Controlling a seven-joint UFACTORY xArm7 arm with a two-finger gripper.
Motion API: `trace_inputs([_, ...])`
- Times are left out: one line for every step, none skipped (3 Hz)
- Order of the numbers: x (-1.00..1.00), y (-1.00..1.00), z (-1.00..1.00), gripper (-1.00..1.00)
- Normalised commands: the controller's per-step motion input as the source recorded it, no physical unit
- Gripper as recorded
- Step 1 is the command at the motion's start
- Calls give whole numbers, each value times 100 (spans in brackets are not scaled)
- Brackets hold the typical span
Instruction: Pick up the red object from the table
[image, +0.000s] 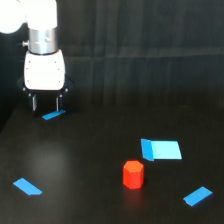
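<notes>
The red object (133, 174) is a short red-orange hexagonal block standing upright on the black table (90, 165), toward the exterior view's lower right. My gripper (45, 103) hangs from the white arm at the upper left, far from the block. Its two thin fingers point down and stand apart with nothing between them, so it is open. A small blue piece (53, 115) lies on the table just below and behind the fingertips.
A larger flat blue piece lies just beyond the red object to its right. Flat blue pieces lie at the lower left (27, 187) and the lower right (197, 196).
</notes>
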Motion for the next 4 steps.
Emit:
trace_inputs([-32,8,-13,99])
trace_inputs([-17,8,-19,100])
trace_inputs([13,-28,-28,100])
trace_inputs([43,-54,-20,100])
